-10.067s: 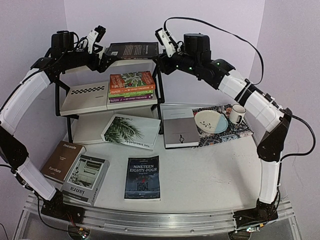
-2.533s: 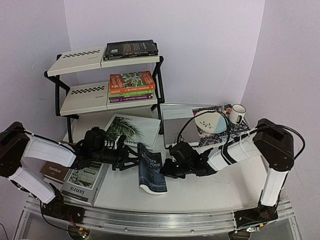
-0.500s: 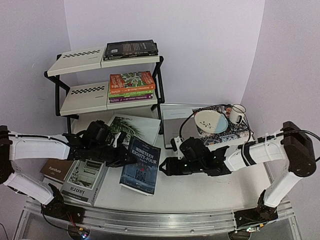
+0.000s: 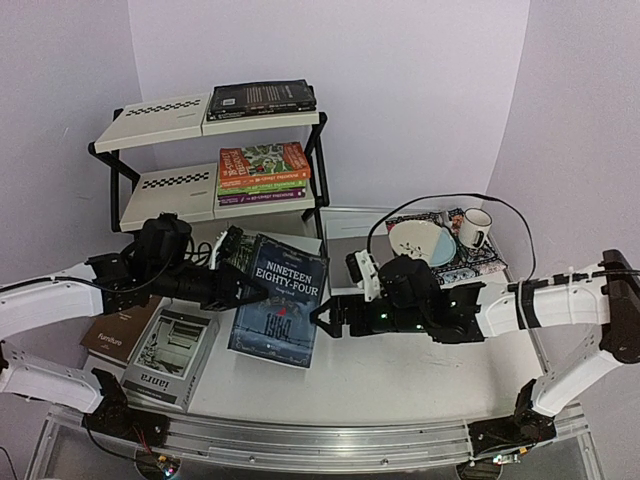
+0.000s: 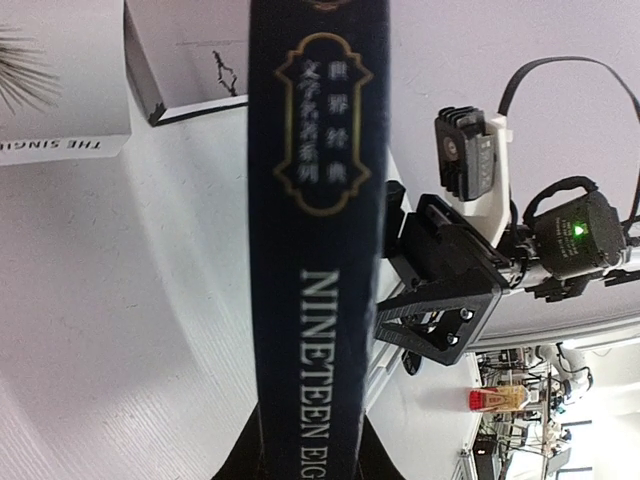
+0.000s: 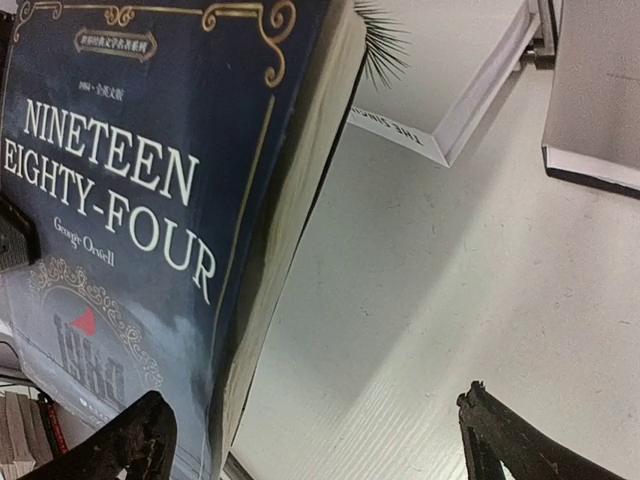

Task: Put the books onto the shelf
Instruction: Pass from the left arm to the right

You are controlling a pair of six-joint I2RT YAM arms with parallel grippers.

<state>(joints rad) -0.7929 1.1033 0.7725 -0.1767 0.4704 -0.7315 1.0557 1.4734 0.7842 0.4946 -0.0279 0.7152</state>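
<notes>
Now the left gripper is clamping the dark Nineteen Eighty-Four book by its left edge, holding it tilted over the table; the right gripper is gaping wide just right of it, the shelf standing farther back.

Top view looks down across the table; both wrist views, close in, share the dark book.

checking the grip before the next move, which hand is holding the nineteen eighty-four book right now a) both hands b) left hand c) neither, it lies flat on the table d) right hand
b: the left hand is clamped on the spine edge of the Nineteen Eighty-Four book, while the right hand stands wide open beside its page edge.
</notes>
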